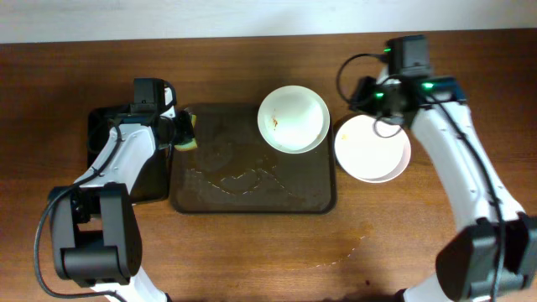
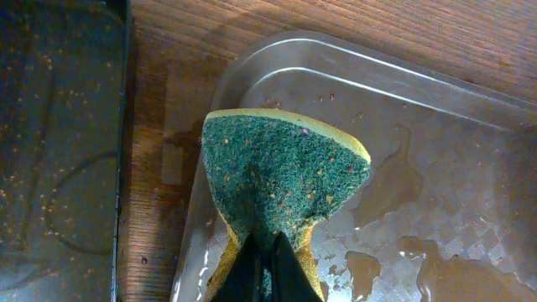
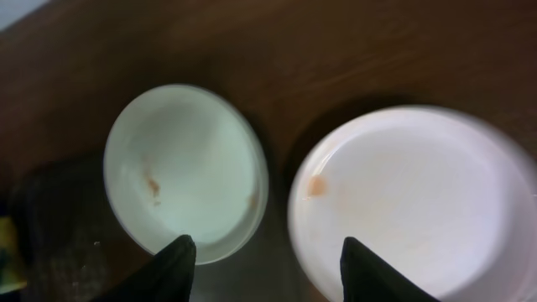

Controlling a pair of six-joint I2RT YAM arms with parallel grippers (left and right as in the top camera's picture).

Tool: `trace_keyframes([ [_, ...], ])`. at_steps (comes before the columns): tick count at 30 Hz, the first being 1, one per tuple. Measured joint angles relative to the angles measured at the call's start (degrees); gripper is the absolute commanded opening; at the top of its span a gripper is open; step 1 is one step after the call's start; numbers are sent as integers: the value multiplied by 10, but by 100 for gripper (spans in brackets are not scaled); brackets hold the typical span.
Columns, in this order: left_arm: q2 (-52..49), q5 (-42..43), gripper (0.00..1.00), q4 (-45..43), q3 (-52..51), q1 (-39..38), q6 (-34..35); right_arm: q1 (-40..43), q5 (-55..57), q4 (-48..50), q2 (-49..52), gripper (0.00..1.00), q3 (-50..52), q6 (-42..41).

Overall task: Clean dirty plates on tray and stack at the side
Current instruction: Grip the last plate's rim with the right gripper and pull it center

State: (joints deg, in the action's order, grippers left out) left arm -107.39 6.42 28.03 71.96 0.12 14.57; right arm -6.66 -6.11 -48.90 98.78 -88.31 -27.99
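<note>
The dark brown tray (image 1: 252, 189) lies mid-table, wet with puddles. A white plate (image 1: 292, 119) with a small brown smear sits on the tray's far right corner, with a second rim showing under it. Another white plate (image 1: 372, 149) lies on the table just right of the tray. My left gripper (image 1: 178, 130) is shut on a green-and-yellow sponge (image 2: 281, 176) over the tray's far left corner (image 2: 336, 75). My right gripper (image 1: 375, 99) is open and empty, hovering above the gap between the smeared tray plate (image 3: 185, 172) and the table plate (image 3: 411, 201), which has an orange spot.
A smaller black tray (image 1: 126, 159) stands left of the brown tray, and it also shows in the left wrist view (image 2: 59, 143). A wet streak (image 1: 344, 247) marks the wooden table in front of the tray's right corner.
</note>
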Motion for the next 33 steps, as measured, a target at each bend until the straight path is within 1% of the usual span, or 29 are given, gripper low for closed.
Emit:
trace_keyframes([
  [1, 0, 0, 1, 0, 0, 0, 0, -35, 6, 7, 29, 57, 0, -35],
  [3, 0, 0, 1, 0, 0, 0, 0, -78, 38, 19, 82, 57, 0, -78],
  [5, 0, 0, 1, 0, 0, 0, 0, -107, 55, 22, 131, 53, 0, -101],
  [6, 0, 0, 1, -2, 0, 0, 0, -114, 61, 22, 148, 53, 0, -111],
  [8, 0, 0, 1, -2, 0, 0, 0, -117, 65, 16, 174, 49, 0, -118],
  [9, 0, 0, 1, -2, 0, 0, 0, -118, 66, 14, 184, 43, 0, -122],
  [10, 0, 0, 1, -1, 0, 0, 0, -120, 68, 11, 204, 34, 0, -123],
  [12, 0, 0, 1, -1, 0, 0, 0, -132, 67, 12, 222, 24, 0, -124],
  [14, 0, 0, 1, -1, 0, 0, 0, -161, 56, 17, 233, 24, 0, -123],
  [18, 0, 0, 1, -1, 0, 0, 0, -250, 30, 28, 233, 24, 0, -75],
  [20, 0, 0, 1, -1, 0, 0, 0, -288, 30, 27, 233, 24, 0, -60],
  [21, 0, 0, 1, -1, 0, 0, 0, -290, 31, 21, 234, 29, -8, -49],
  [22, 0, 0, 1, -1, 0, 0, 0, -284, 31, 18, 236, 37, -24, -38],
  [23, 0, 0, 1, -1, 0, 0, 0, -276, 31, 18, 238, 55, -39, -22],
  [24, 0, 0, 1, -1, 0, 0, 0, -264, 32, 19, 238, 69, -62, 9],
  [25, 0, 0, 1, -1, 0, 0, 0, -254, 32, 21, 238, 72, -79, 37],
  [27, 0, 0, 1, -1, 0, 0, 0, -228, 13, 71, 238, 72, -93, 118],
  [29, 0, 0, 1, 0, 0, 0, 0, -199, -14, 93, 242, 70, -94, 200],
  [31, 0, 0, 1, 1, 0, 0, 0, -187, -21, 97, 254, 69, -94, 238],
  [32, 0, 0, 1, 0, 0, 0, 0, -186, -29, 99, 269, 66, -96, 257],
  [33, 0, 0, 1, 1, 0, 0, 0, -186, -44, 96, 286, 59, -96, 276],
])
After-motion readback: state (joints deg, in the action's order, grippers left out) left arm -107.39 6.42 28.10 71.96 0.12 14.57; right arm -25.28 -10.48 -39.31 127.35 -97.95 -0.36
